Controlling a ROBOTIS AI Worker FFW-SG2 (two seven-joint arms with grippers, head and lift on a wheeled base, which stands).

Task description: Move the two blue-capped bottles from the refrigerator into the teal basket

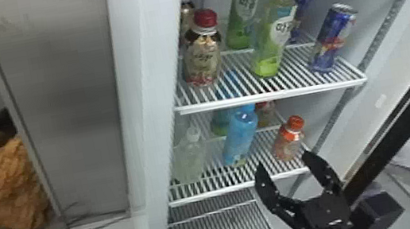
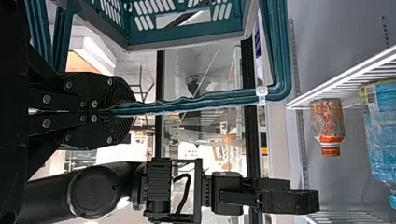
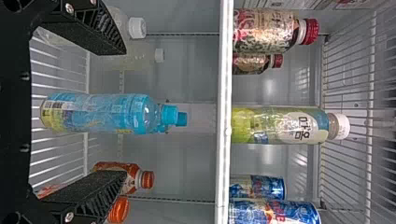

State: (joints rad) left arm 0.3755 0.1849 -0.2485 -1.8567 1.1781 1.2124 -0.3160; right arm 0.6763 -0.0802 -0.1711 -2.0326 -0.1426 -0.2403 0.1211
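Right gripper (image 1: 283,160): fingers apart, at the front of the shelf (image 1: 210,195). Front blue-capped bottle (image 1: 240,134) upright on that shelf, untouched; right wrist view places it between the two fingers, the rear blue-capped bottle (image 3: 181,118) directly behind. Left gripper (image 2: 122,112): fingers clamped on the teal basket's handle (image 2: 201,102).

Red-capped bottles (image 1: 203,54), green bottles (image 1: 272,31), cans (image 1: 333,37) on upper shelf (image 1: 273,95), blue-capped bottles (image 1: 240,136), orange-capped bottles (image 1: 287,141), pale bottles (image 1: 187,164) on lower shelf (image 1: 210,193)
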